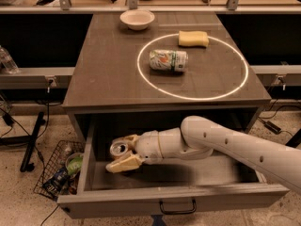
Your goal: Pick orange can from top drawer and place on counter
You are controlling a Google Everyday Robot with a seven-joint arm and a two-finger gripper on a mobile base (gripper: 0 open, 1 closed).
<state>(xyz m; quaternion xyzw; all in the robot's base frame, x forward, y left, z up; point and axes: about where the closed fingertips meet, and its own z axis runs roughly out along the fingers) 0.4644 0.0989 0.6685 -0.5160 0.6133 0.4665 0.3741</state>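
The top drawer [235,199] is pulled open below the counter [106,74]. The orange can [118,149] stands in the drawer's left part, with its silver top showing. My gripper [114,154] reaches into the drawer from the right. Its cream fingers are open, one behind the can and one in front of it, close to its sides. Much of the can's body is hidden by the fingers. The white arm crosses the drawer's right half. The glowing white circle [141,76] is marked on the counter.
A white-and-green can [168,60] lies on its side inside the circle. A yellow sponge [193,38] sits at the circle's far edge and a white bowl [137,19] at the counter's back. A wire basket [56,175] of trash stands on the floor left of the drawer.
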